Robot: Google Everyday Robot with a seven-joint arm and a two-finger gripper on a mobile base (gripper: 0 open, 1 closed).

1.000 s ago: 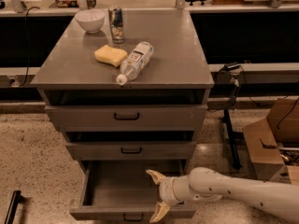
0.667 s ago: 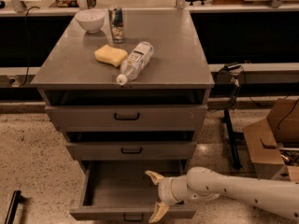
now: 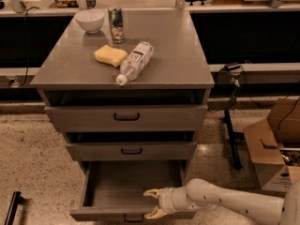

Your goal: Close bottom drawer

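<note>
The bottom drawer (image 3: 117, 186) is the lowest of three grey drawers in the cabinet and stands pulled far out, its inside empty. Its shallow front panel (image 3: 98, 215) with a black handle (image 3: 133, 218) sits at the frame's lower edge. My gripper (image 3: 152, 203) is open, its two tan fingertips (image 3: 149, 192) spread one above the other. It hovers over the drawer's front right part, just behind the front panel. The white arm (image 3: 225, 203) reaches in from the lower right.
The middle drawer (image 3: 131, 150) and top drawer (image 3: 126, 117) stand slightly out. On the cabinet top (image 3: 178, 55) are a white bowl (image 3: 90, 19), a can (image 3: 116, 25), a yellow sponge (image 3: 110, 55) and a lying bottle (image 3: 136, 61). Cardboard boxes (image 3: 274, 144) and a black stand (image 3: 232, 139) are at right.
The gripper and arm have moved down toward the drawer's front. The drawer has not visibly moved.
</note>
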